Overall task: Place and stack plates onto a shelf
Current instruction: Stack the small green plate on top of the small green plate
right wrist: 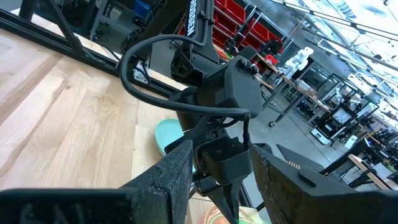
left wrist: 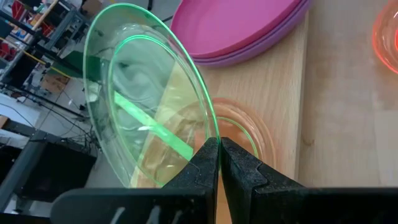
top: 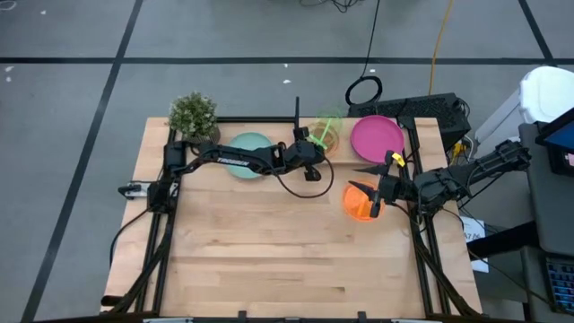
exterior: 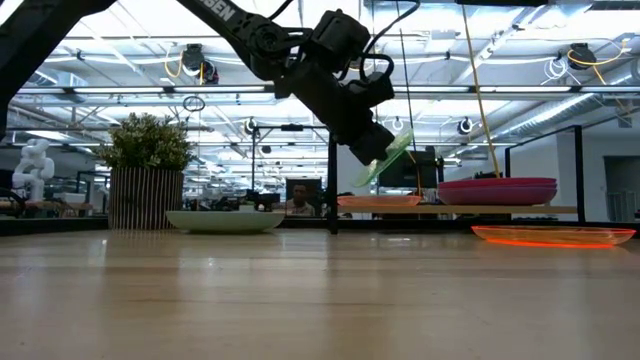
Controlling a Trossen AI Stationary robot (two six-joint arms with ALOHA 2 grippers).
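As seen only from the left wrist, the left gripper (left wrist: 219,163) has its fingers pinched on the rim of a green plate (left wrist: 146,102), tilted over a pale orange plate (left wrist: 239,127) lying on the shelf (left wrist: 283,112). Low view: green plate is airborne, above shelf level. Magenta plate (top: 377,136) tops a stack at the shelf's right end. Right gripper (top: 384,187), fingers part open, hangs in the air by the orange plate (top: 359,202) on the desk (top: 269,242), near the right edge. Teal plate (top: 247,144) lies w/ open desk in front.
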